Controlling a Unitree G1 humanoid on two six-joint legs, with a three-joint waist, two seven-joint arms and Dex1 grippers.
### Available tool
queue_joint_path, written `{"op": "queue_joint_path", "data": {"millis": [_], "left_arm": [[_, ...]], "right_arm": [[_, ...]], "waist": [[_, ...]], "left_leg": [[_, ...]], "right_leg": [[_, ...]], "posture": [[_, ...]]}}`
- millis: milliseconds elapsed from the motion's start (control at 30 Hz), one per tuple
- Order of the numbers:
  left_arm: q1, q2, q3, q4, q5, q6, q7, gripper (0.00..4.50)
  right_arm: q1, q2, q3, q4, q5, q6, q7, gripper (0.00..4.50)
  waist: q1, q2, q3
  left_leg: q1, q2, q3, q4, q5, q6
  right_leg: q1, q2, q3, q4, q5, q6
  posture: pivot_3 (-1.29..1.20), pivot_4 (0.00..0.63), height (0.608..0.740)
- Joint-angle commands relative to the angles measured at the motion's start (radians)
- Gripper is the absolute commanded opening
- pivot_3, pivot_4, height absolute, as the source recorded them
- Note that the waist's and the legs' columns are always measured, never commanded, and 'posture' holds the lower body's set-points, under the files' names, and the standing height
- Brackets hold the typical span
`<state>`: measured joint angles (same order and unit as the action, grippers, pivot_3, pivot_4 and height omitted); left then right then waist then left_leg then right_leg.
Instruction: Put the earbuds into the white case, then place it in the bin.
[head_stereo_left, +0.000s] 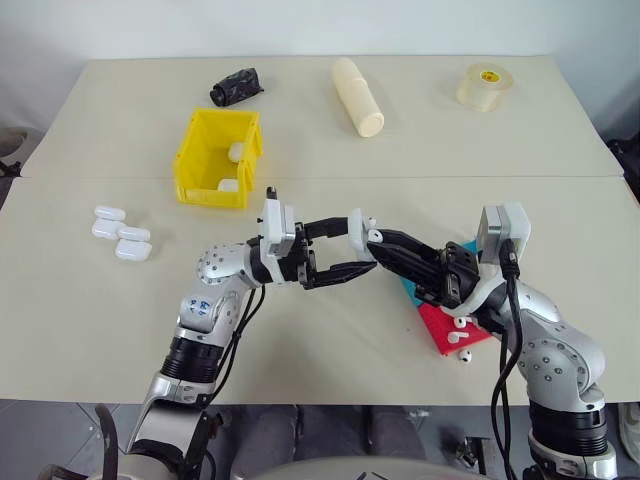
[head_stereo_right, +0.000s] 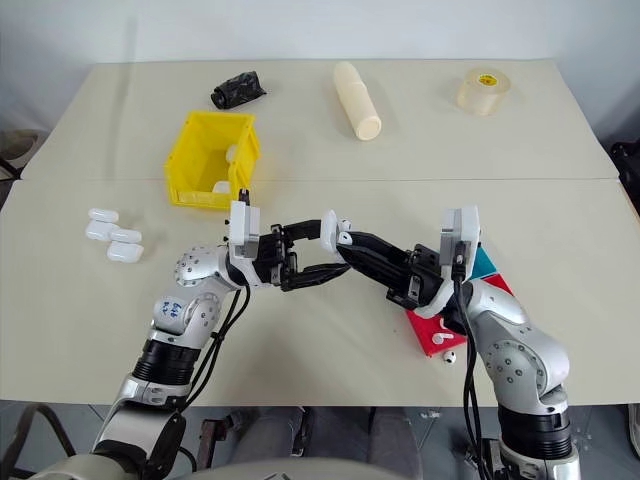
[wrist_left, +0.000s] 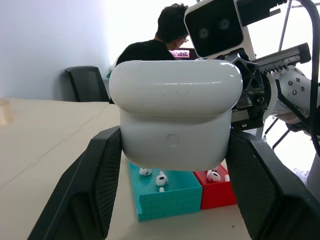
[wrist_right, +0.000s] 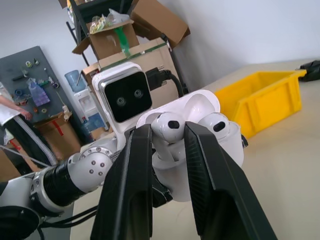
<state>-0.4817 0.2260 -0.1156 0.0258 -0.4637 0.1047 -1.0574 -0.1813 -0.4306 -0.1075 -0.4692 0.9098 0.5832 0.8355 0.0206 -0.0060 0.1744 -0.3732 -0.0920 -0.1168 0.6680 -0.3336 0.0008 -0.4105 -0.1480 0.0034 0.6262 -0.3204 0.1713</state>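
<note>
Nearest, at the tabletop (head_stereo_left: 330, 350) front edge on the right: red tray (head_stereo_left: 440, 325) and teal tray (head_stereo_left: 408, 288), a few loose earbuds (head_stereo_left: 462, 323) lying in and beside them (partly hidden under the right arm).

Mid-tabletop, held in the air: left claw (head_stereo_left: 345, 248) clenched on the white case (wrist_left: 175, 117), lid swung open. Right claw (wrist_right: 167, 145) pinching one earbud (wrist_right: 169, 125) by its head, fingers barely parted around it, tip to tip with the left.

Key relation: earbud directly over the open case, stem pointing down into the well nearer the right claw; a second earbud (wrist_right: 215, 125) apparently seated already in the neighbouring well. Probably a short push along the stem's own axis, then a release. Hard to judge how deep the pinched earbud's stem sits (fingers cover the well mouth). From the head views, the meeting point shows as little more than a white blob.

Farther back, left: yellow bin (head_stereo_left: 215, 160), open top, white cases inside (count unclear). Beside it, spare cases (head_stereo_left: 122, 233) clustered, well apart from both claws. Left arm nearer the bin.

Far edge: black crumpled bag (head_stereo_left: 236, 86), cream roll (head_stereo_left: 358, 96), tape roll (head_stereo_left: 486, 86).
</note>
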Motion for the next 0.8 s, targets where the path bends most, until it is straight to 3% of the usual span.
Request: {"op": "queue_joint_path", "data": {"millis": [33,167,367,467,567,700,800], "left_arm": [[-0.012,-0.006,0.013,-0.059,-0.025,-0.009,0.008,2.77],[0.004,0.021,0.019,-0.077,-0.025,0.0,0.007,2.77],[0.064,0.158,0.047,-0.12,0.045,0.017,0.031,2.77],[0.073,0.226,0.027,-0.119,0.126,0.007,0.058,2.77],[0.068,0.285,-0.012,-0.113,0.217,-0.015,0.06,2.77],[0.037,0.303,-0.064,-0.12,0.297,0.023,0.092,2.77],[0.015,0.295,-0.105,-0.134,0.325,0.063,0.096,2.77]], "right_arm": [[0.004,-0.012,0.045,-0.005,-0.027,-0.01,0.024,1.9],[0.002,-0.05,0.015,-0.003,-0.007,-0.006,0.045,3.2],[0.016,-0.222,-0.074,0.072,-0.081,-0.062,0.153,3.2],[0.013,-0.282,-0.069,0.102,-0.135,-0.097,0.205,2.57],[0.006,-0.332,-0.025,0.115,-0.219,-0.147,0.262,1.52],[-0.044,-0.318,0.042,0.084,-0.252,-0.148,0.26,0.11],[-0.109,-0.289,0.102,0.065,-0.271,-0.123,0.236,0.05]], "waist": [[-0.001,0.0,0.0],[0.0,0.0,0.0],[0.001,0.0,0.0],[0.001,0.0,0.0],[0.002,0.0,0.0],[0.003,0.0,0.0],[0.001,0.0,0.0]], "left_leg": [[0.0,0.0,0.0,0.0,0.0,0.0],[0.0,0.0,0.0,0.0,0.0,0.0],[0.0,0.0,0.0,0.0,0.0,0.0],[0.001,0.001,0.001,-0.001,0.0,0.0],[0.001,0.0,0.001,-0.001,0.0,0.0],[0.001,0.0,0.001,-0.001,0.0,0.0],[0.001,0.0,0.001,-0.001,0.0,0.0]], "right_leg": [[0.0,0.0,0.0,0.0,0.0,0.0],[0.0,0.0,0.0,0.0,0.0,0.0],[0.0,0.0,0.0,-0.001,0.0,0.0],[0.0,0.0,0.0,-0.001,0.0,0.0],[0.0,0.0,0.001,-0.001,0.0,0.0],[0.0,0.0,0.001,-0.002,0.0,0.0],[0.0,0.0,0.001,-0.002,0.0,0.0]], "posture": [[0.0,0.15,0.74],[0.0,0.15,0.74],[0.0,0.15,0.74],[0.0,0.15,0.74],[0.0,0.15,0.74],[0.0,0.15,0.74],[0.0,0.15,0.74]]}}
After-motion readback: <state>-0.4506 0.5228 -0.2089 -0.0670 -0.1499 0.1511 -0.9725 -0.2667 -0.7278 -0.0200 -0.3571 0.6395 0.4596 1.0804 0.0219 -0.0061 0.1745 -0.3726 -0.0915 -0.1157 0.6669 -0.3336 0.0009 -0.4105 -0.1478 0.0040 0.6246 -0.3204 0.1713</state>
